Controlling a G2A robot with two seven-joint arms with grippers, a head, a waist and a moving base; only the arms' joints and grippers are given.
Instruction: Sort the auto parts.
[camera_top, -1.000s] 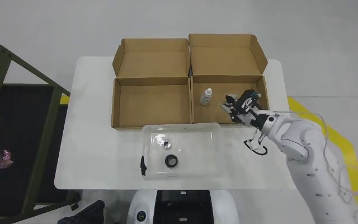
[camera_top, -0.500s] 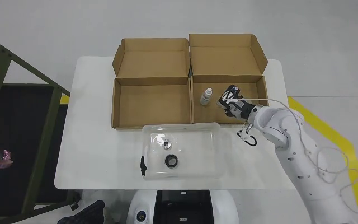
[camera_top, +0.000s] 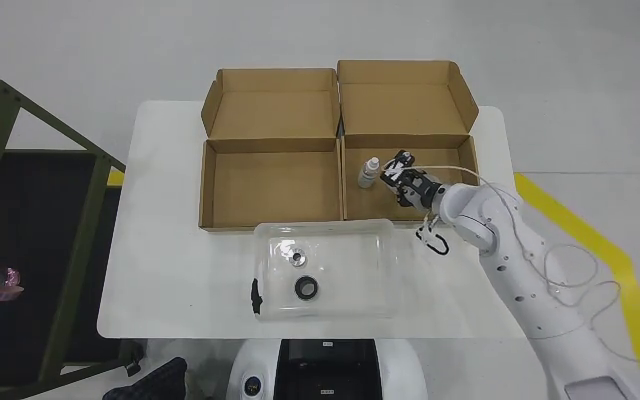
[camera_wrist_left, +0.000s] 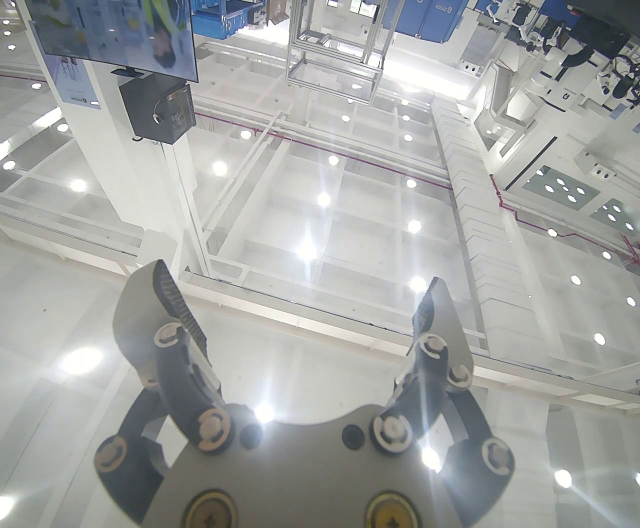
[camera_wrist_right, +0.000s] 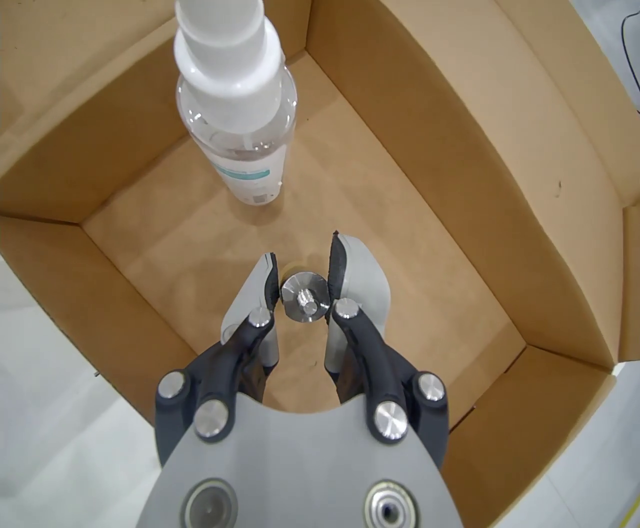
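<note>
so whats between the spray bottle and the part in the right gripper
Bare cardboard box floor, from spray bottle to metal part, in the right wrist view.

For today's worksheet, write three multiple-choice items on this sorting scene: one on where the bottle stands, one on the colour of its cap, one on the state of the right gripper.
1. Where does the bottle stand?
A) left box
B) clear bin
C) right box

2. What colour is its cap?
A) white
B) red
C) black

3. What state is the right gripper in?
A) open and empty
B) shut on a round metal part
C) shut on the bottle

Answers: 1 C, it stands on that box's floor; 2 A, the cap is plain white; 3 B, both fingers press the part's sides.
</note>
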